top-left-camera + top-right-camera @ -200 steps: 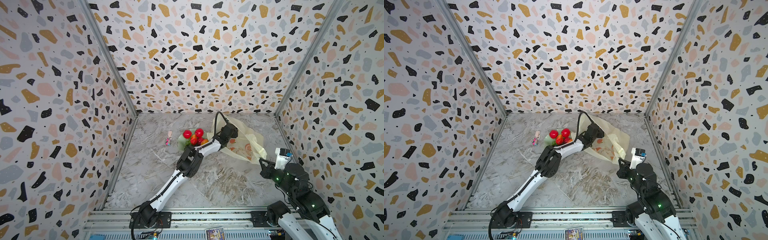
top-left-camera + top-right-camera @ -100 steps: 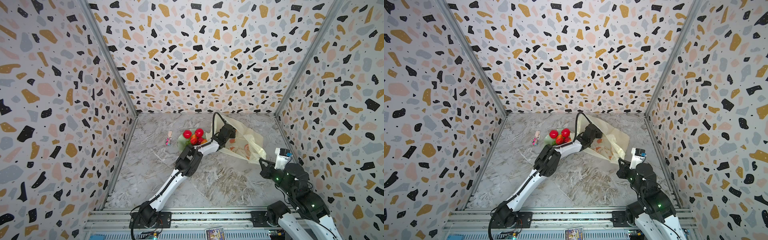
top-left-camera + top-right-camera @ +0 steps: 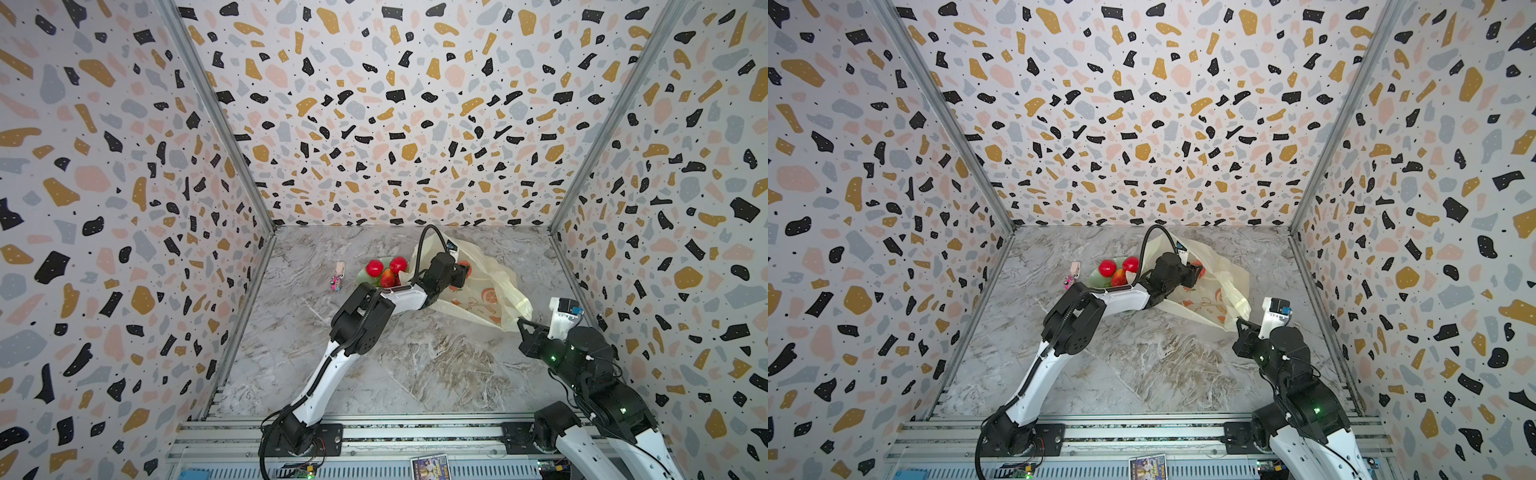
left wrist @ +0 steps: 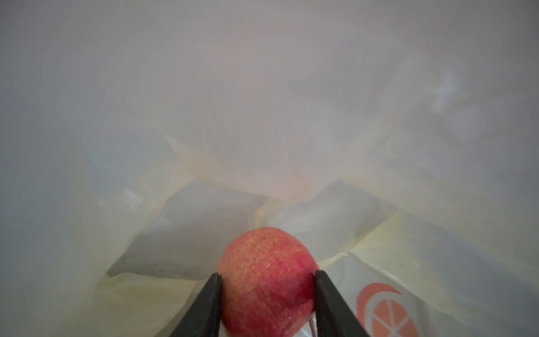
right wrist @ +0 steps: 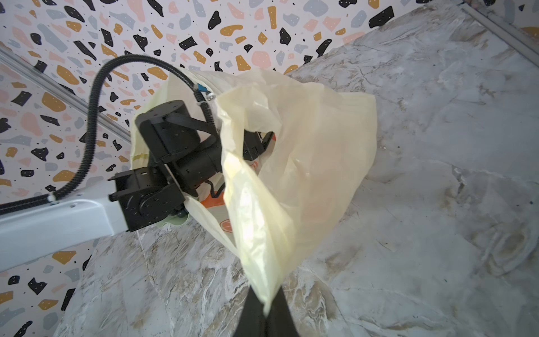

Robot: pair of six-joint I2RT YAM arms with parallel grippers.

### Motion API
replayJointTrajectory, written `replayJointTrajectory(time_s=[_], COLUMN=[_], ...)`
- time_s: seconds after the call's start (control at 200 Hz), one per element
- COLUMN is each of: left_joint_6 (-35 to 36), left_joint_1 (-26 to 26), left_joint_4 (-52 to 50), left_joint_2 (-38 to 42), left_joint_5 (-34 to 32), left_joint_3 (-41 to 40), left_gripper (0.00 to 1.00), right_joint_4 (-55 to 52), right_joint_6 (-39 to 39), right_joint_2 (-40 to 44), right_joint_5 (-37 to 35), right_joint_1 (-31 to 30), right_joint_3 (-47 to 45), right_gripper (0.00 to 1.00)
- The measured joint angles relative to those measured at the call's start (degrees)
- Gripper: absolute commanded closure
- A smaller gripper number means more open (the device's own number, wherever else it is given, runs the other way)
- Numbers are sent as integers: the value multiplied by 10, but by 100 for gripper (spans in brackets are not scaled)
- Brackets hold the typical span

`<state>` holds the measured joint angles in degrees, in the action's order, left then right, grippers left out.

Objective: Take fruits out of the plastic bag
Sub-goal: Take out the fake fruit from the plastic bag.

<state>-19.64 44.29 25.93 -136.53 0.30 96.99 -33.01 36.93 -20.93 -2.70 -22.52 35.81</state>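
Your left gripper point(image 4: 267, 274) is deep inside the pale-yellow translucent crinkly plastic bag point(image 3: 492, 291). Its jaws are partly closed and pressed against both flanks of a red-and-yellow speckled round toy fruit point(image 4: 267, 256). They meet it near its widest part, which looks like a fair hold. A smooth ball can squirt forward, though, so I'd make sure of the squeeze before you pull. Draw back along the line of the arm, toward 9 o'clock and out of the mouth, low and slow, so the film does not snag on the wrist. Your right gripper point(image 5: 264, 312) is closed flat on a bunched strip of the bag at its 5 o'clock end. Don't loosen it, since that tension seems to be what props the bag open.

The bag lies on the marble-patterned counter point(image 3: 415, 365) at about 1 o'clock from its middle. It is thin and wrinkled, printed with orange citrus slices. The fruit looks matt, blushed red over yellow. At 9 o'clock of the bag, a pale green wavy-rimmed plate point(image 3: 362, 277) carries two red round toy apples point(image 3: 374, 268) and a red-orange peach-like piece point(image 3: 387, 278).
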Motion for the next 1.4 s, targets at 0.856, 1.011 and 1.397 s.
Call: replayJointTrajectory(time_s=[0.856,1.011,1.397], left_joint_6=[76,81,82], left_joint_1=[38,38,22], left_joint_4=[-32,-35,-52], left_joint_2=[278,330,495], left_joint_5=[243,254,172], left_joint_3=[-179,-190,-245], left_gripper=[77,78,81], right_joint_4=[-9,-9,-8], right_joint_6=[36,23,-9], right_joint_2=[-64,-67,-77], right_joint_5=[-113,-151,-192], right_joint_1=[0,0,1], right_joint_3=[25,46,57], right_gripper=[100,100,100])
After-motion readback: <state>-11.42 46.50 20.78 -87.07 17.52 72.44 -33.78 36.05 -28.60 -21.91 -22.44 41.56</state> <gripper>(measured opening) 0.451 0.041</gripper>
